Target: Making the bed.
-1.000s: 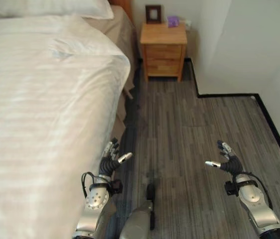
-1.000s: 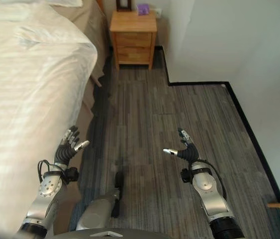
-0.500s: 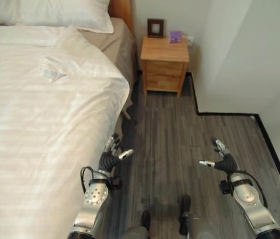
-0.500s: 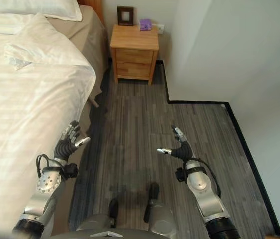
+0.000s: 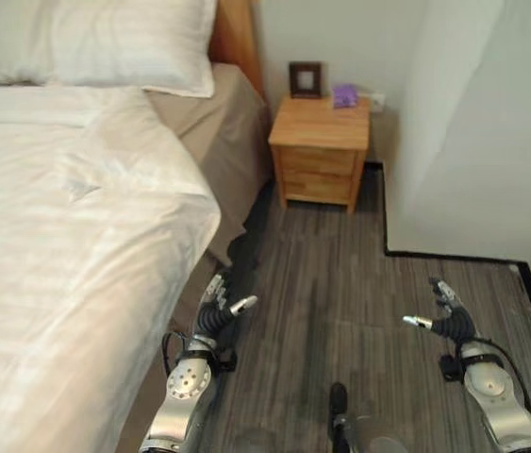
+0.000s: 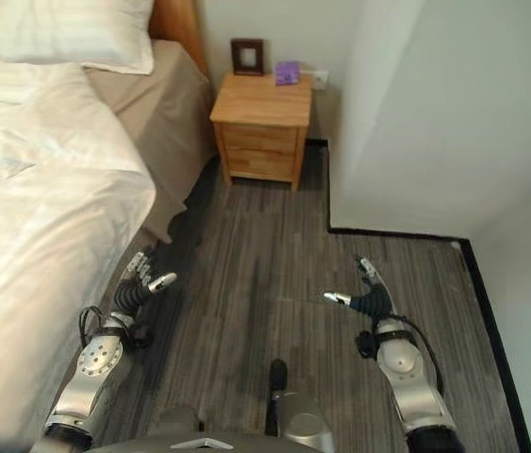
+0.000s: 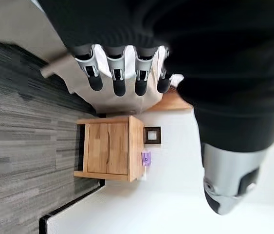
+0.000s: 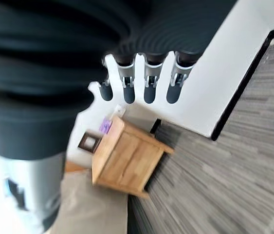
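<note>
While both arms hang low over the grey plank floor (image 5: pixel 340 283), neither hand holds anything. Taking the bed (image 5: pixel 58 283) as the landmark: the left hand (image 5: pixel 216 311) hovers just beside its near side edge, close to where the white duvet (image 5: pixel 76 245) drapes down, with its fingers (image 7: pixel 118 78) straight and relaxed and the thumb spread apart from them. Whether it touches the fabric cannot be told. The right hand (image 5: pixel 446 319) is well apart from the bed, out over the floor, and it too is spread wide, its fingers (image 8: pixel 149 83) extended and the thumb held out to the side.

On the bed, the duvet covers most of the mattress, but its upper edge lies rumpled and short of the head end, leaving a strip of tan sheet (image 5: pixel 213 123) bare near that corner. A white pillow (image 5: pixel 105 47) rests at the head, against the wooden headboard (image 5: pixel 237 38).

Beyond the head corner of the bed, against the wall, stands a wooden nightstand (image 5: pixel 320 151) with drawers. On its top sit a small dark picture frame (image 5: pixel 305 79) and, beside that, a small purple object (image 5: pixel 344 95).
</note>
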{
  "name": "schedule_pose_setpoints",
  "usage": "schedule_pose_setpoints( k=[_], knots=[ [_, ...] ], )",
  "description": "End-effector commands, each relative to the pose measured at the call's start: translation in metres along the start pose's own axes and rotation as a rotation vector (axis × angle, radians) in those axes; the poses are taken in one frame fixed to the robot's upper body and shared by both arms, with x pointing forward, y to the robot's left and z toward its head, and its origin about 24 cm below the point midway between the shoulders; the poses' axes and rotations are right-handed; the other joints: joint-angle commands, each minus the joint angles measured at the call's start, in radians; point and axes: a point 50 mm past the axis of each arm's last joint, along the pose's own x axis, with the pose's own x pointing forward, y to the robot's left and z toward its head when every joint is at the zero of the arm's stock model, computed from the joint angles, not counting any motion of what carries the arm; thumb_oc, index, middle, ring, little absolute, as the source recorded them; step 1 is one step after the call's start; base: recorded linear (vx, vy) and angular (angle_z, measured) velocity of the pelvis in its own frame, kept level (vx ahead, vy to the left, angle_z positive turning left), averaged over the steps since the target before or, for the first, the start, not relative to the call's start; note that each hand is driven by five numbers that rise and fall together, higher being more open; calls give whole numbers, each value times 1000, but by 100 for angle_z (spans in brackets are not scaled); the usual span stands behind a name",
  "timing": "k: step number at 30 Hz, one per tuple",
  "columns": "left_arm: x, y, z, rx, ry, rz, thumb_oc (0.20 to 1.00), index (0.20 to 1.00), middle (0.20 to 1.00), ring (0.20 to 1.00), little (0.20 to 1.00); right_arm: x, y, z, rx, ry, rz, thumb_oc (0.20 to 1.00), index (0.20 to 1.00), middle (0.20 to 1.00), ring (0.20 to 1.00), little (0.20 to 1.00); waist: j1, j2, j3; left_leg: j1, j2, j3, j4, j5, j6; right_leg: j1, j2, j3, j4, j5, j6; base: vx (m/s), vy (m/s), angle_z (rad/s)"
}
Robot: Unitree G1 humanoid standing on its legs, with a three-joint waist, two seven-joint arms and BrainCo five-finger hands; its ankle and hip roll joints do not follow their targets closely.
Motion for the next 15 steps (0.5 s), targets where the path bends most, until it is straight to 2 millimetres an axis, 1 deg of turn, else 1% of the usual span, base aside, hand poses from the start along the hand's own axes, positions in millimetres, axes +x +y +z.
schedule_pose_setpoints(
  k=[1, 2, 3, 4, 5, 6, 7, 8, 9, 11, 12, 13, 14, 15],
  knots=[
    [5, 0, 36, -23, -173, -7, 1000, 1000, 1000, 1000, 1000, 11, -8, 28, 7, -134, -26, 1000, 1000, 1000, 1000, 1000, 52, 5, 36, 18, -12, 90, -210, 24, 53, 84, -42, 4, -59, -81, 106, 331, 68, -54],
    [4, 0, 35, -22, -168, -9, 1000, 1000, 1000, 1000, 1000, 12, -8, 29, 2, -140, -20, 1000, 1000, 1000, 1000, 1000, 64, 13, 34, -6, -24, 110, -325, 1, 69, 109, -35, 17, -59, -103, 114, 427, 121, -41],
    [3, -1, 34, -24, -165, -10, 1000, 1000, 1000, 1000, 1000, 12, -8, 31, -3, -145, -17, 1000, 1000, 1000, 1000, 1000, 71, 20, 26, -14, -30, 115, -427, 6, 76, 114, -32, 24, -59, -119, 119, 486, 198, -10],
    [3, 0, 34, -22, -167, 0, 1000, 1000, 1000, 1000, 1000, 12, -6, 29, -10, -140, -13, 1000, 1000, 1000, 1000, 1000, 89, 43, 22, -45, -18, 127, -574, 95, 64, 145, -9, 37, -59, -156, 124, 474, 173, -9],
    [3, -2, 34, -22, -164, -9, 1000, 1000, 1000, 1000, 1000, 12, -6, 29, -17, -143, -12, 1000, 1000, 1000, 1000, 1000, 93, 49, 13, -30, -14, 136, -684, 135, 59, 172, -9, 31, -59, -176, 122, 519, 160, 0],
    [2, -3, 33, -15, -162, -15, 1000, 1000, 1000, 1000, 1000, 12, -7, 30, -25, -148, -13, 1000, 1000, 1000, 1000, 1000, 100, 56, 14, -29, -13, 149, -768, 176, 55, 188, -6, 25, -59, -187, 123, 291, 67, -3],
    [2, -3, 33, -15, -162, -15, 1000, 1000, 1000, 1000, 1000, 12, -7, 30, -25, -147, -13, 1000, 1000, 1000, 1000, 1000, 99, 54, 15, -19, -17, 150, -783, 184, 55, 191, -9, 24, -59, -189, 123, 283, 78, 9],
    [2, -4, 33, -13, -160, -16, 1000, 1000, 1000, 1000, 1000, 12, -8, 29, -29, -144, -24, 1000, 1000, 1000, 1000, 1000, 102, 55, 16, -44, -1, 187, -831, 199, 46, 214, -7, 16, -59, -207, 123, 303, 87, 12],
    [3, -5, 34, -14, -165, -20, 1000, 1000, 1000, 1000, 1000, 11, -9, 28, -34, -140, -32, 1000, 1000, 1000, 1000, 1000, 102, 50, 16, -69, 14, 228, -862, 202, 46, 243, -12, 10, -59, -221, 126, 448, 140, 22],
    [1, -5, 32, -8, -156, -29, 1000, 1000, 1000, 1000, 1000, 8, -7, 27, -33, -137, -23, 1000, 1000, 1000, 1000, 1000, 108, 42, 6, -96, 29, 266, -869, 219, 46, 285, -18, 11, -59, -235, 133, 540, 181, 32],
    [-2, -4, 30, -6, -148, -26, 1000, 1000, 1000, 1000, 1000, 6, -5, 23, -37, -123, -13, 1000, 1000, 1000, 1000, 1000, 110, 39, -8, -93, 47, 303, -868, 241, 53, 321, -17, 21, -59, -248, 139, 475, 165, 13],
    [-2, -4, 30, -6, -147, -26, 1000, 1000, 1000, 1000, 1000, 5, -4, 23, -37, -122, -12, 1000, 1000, 1000, 1000, 1000, 112, 38, -9, -92, 46, 305, -868, 240, 53, 322, -19, 23, -59, -248, 139, 652, 220, -15],
    [-5, -3, 26, -5, -130, -24, 1000, 1000, 1000, 1000, 1000, 4, 2, 21, -36, -111, 10, 1000, 1000, 1000, 1000, 1000, 120, 30, -33, -77, 47, 305, -860, 288, 63, 352, -28, 36, -59, -256, 149, 487, 152, -17],
    [-6, -1, 25, -2, -123, -22, 1000, 1000, 1000, 1000, 1000, 3, 5, 20, -28, -104, 12, 1000, 1000, 1000, 1000, 1000, 125, 13, -44, -72, 42, 312, -858, 287, 68, 365, -38, 40, -59, -251, 154, 630, 198, -32]
  ],
)
